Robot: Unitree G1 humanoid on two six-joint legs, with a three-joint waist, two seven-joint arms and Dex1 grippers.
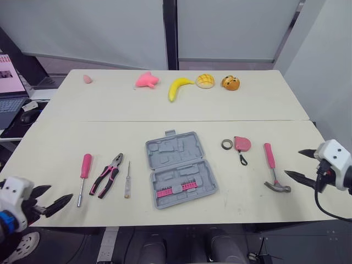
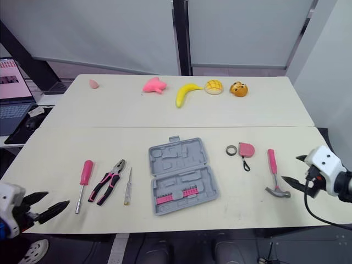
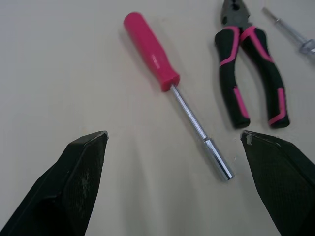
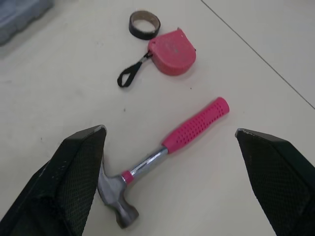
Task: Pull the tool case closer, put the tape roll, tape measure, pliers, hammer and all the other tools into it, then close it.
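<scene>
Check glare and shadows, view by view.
Left eye view: even, diffuse light, faint shadows round the tool case. Left wrist view: bright glint along the nut driver shaft. Right wrist view: shine on the hammer neck, soft shadow beside it.

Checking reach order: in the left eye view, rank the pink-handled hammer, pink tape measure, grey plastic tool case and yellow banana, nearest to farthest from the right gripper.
1. Pink-handled hammer, beside the right gripper.
2. Pink tape measure, beyond the hammer.
3. Grey plastic tool case, table centre.
4. Yellow banana, far side.
</scene>
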